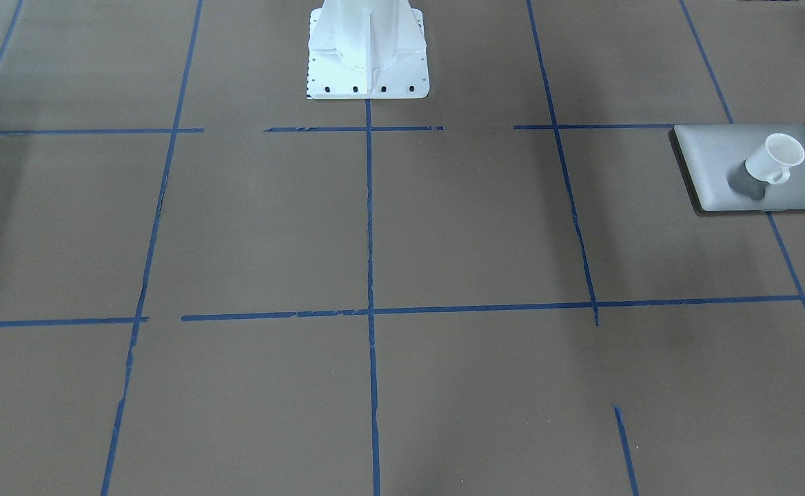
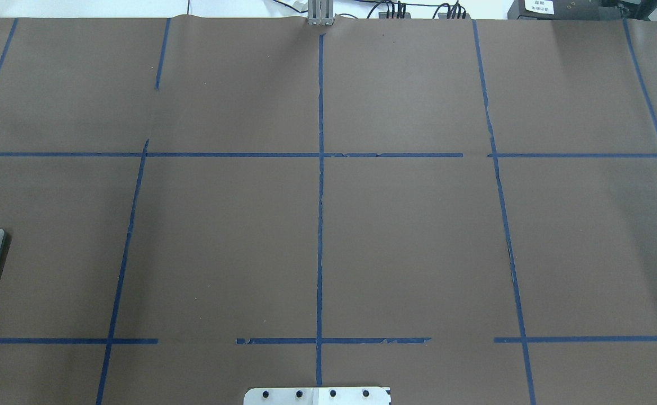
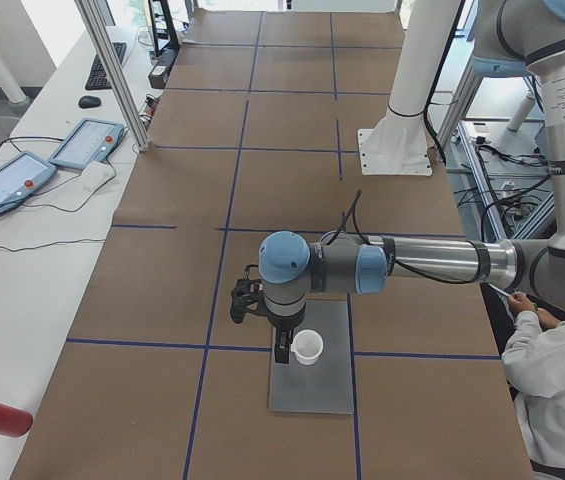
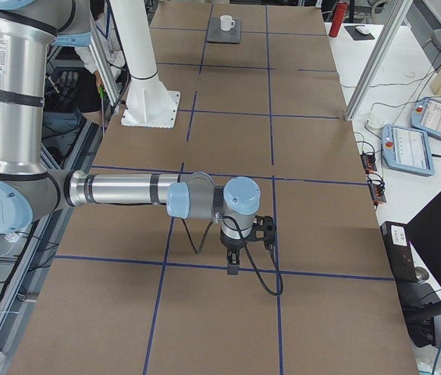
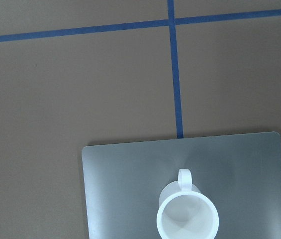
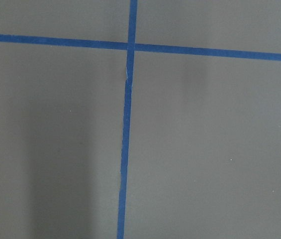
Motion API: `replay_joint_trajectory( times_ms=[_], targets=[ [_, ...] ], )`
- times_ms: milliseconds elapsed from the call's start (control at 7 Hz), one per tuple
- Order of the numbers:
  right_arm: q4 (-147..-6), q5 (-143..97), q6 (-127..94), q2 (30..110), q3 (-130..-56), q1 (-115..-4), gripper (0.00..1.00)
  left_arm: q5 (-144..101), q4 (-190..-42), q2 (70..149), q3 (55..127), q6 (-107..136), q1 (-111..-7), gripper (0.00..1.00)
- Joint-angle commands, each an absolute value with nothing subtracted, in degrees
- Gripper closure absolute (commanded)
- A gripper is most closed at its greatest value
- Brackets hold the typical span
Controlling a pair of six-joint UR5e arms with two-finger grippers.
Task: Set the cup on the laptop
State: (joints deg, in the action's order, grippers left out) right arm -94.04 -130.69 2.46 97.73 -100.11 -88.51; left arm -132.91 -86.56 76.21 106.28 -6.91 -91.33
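Broadly, the brown table [image 1: 444,227] fills every view, and blue tape [image 1: 369,207] divides it into large squares. A white pedestal [image 1: 368,48] stands bolted at the robot's edge of the table.

Seen from the table's left end, the left arm [image 3: 412,262] reaches out level over the table, its wrist bent downward above the laptop. From the right end, the right arm [image 4: 119,190] stretches out level in the same way, well away from the laptop, with its wrist over a tape crossing.

The laptop [image 1: 709,158] lies flat and closed on the robot's left side of the table, covering part of a tape line. In the overhead view only one end of it shows, at the left edge.

The cup [image 1: 771,160] stands upright on the laptop lid, roughly at its middle, mouth up. In the left wrist view its handle points toward the laptop's far edge.

The left tool [image 3: 281,350] hangs well above the cup. It does not touch the cup, but whether it is released or clenched, I cannot tell. The right tool [image 4: 233,266] points down over bare table, and its state cannot be told either.
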Motion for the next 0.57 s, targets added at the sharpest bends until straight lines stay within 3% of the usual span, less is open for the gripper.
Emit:
replay_joint_trajectory(
  times_ms=[0,429],
  targets=[
    [-94.04,-130.61,2.46,97.73,-100.11,-88.51,0.0,-132.98,-87.97,76.29,106.26,-6.94,-91.23,0.0],
    [-94.04,-130.69,2.46,97.73,-100.11,-88.51,0.0,-132.98,-88.07,76.29,106.0,-6.94,-91.23,0.0]
  ],
)
